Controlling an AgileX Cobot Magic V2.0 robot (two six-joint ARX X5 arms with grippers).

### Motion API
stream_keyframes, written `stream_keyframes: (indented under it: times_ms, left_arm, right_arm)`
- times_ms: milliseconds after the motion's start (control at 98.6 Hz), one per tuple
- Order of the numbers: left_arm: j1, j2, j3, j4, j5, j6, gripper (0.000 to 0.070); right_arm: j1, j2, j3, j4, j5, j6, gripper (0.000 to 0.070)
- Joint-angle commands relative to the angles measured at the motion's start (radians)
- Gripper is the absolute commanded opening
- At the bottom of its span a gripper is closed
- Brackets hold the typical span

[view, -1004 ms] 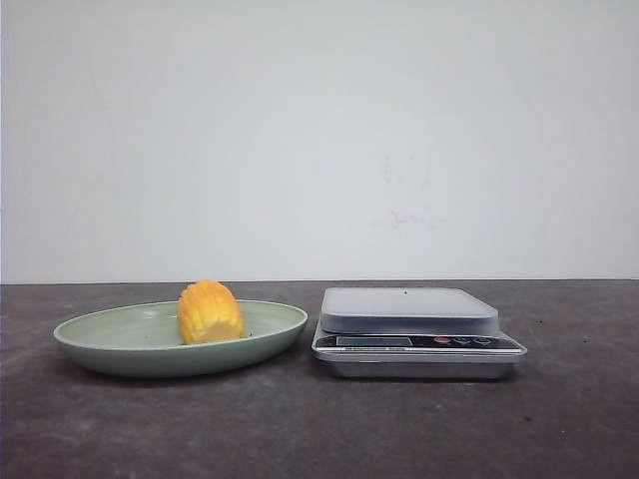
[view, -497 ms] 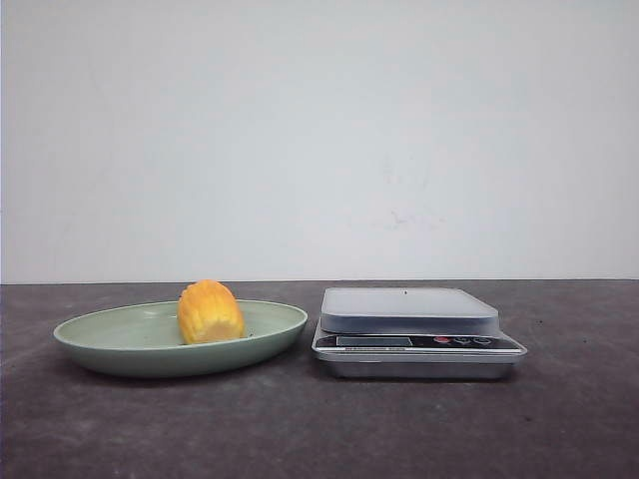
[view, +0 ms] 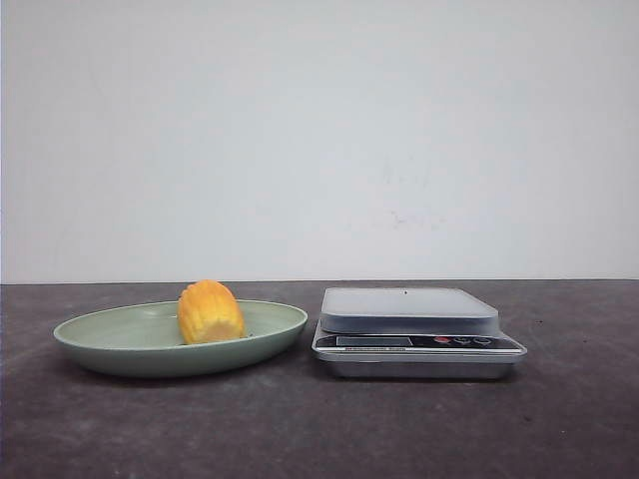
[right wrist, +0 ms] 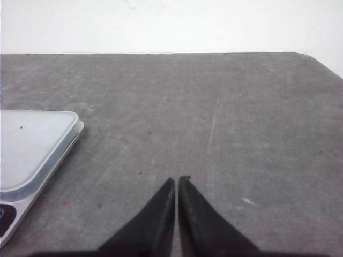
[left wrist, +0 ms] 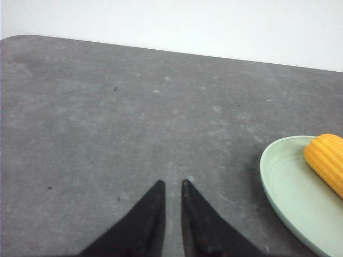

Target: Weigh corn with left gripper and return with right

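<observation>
On my front cam I see a dark grey speckled bench (view: 319, 429) running the full width, w/ a plain white wall (view: 319, 140) behind it.

Largest thing on it: a shallow pale green oval plate (view: 120, 351), on the left. Just beside it, to the right, sits a silver digital kitchen scale (view: 417, 334) w/ a flat grey weighing platform on top and a dark front strip carrying a display and small buttons; I can't read the display. Plate rim and scale are close but apart.

The corn (view: 210, 312), a short orange-yellow cob piece w/ ribbed kernel rows, lies in the plate, right of the plate's centre. Nothing is on the scale platform.

Neither arm shows on the front cam.

Left wrist cam: the left gripper (left wrist: 171, 184) hangs over bare bench, its two black pointed fingers (left wrist: 144, 225) nearly together, only a thin gap at the tips, nothing between them. The plate's rim (left wrist: 268, 176) and one end of the corn (left wrist: 327, 160) show at the frame edge, well apart from the tips.

Right wrist cam: the right gripper (right wrist: 177, 180) also sits over bare bench, black tapering fingers (right wrist: 201, 225) closed to a hairline slit, holding nothing. A corner of the scale (right wrist: 37, 150) shows off to one side, clear of the tips.
</observation>
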Motion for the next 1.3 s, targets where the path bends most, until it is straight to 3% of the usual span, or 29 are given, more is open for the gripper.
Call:
stream_keyframes:
  times_ms: [0,142,446,609,761,913,1106,1197,1288]
  left_arm:
    - [0.000,-0.001,-0.016,-0.006,-0.003,0.039,0.0016]
    - [0.000,-0.001,-0.016,-0.004,-0.064,0.226,0.0016]
    - [0.000,-0.001,-0.016,0.002,-0.063,0.243,0.0016]
    - [0.000,-0.001,-0.016,0.097,-0.062,0.353,0.0016]
    - [0.000,-0.001,-0.015,0.253,-0.060,0.266,0.0016]
    - [0.000,-0.001,-0.015,0.367,-0.060,0.100,0.0016]
    - [0.000,-0.001,-0.014,0.481,-0.058,0.071,0.0016]
    - [0.000,0.000,0.009,0.464,-0.048,0.022,0.0016]
    - [0.000,0.012,0.072,0.365,-0.011,-0.024,0.0016]
  right_arm:
    - [0.003,-0.002,-0.004,0.016,0.002,-0.003,0.0004]
    - [0.003,-0.002,-0.004,0.016,0.003,-0.004,0.0004]
    - [0.003,-0.002,-0.004,0.017,0.002,-0.004,0.0004]
    - [0.003,-0.002,-0.004,0.017,0.002,-0.003,0.0004]
    - [0.003,-0.002,-0.004,0.016,-0.001,0.028,0.0004]
    - [0.003,-0.002,-0.003,0.017,-0.005,0.106,0.0004]
    - [0.003,-0.001,0.048,-0.005,-0.027,0.185,0.0003]
    - [0.003,0.006,0.112,-0.031,-0.024,0.192,0.0003]
    - [0.003,0.037,0.193,-0.054,-0.024,0.193,0.0003]
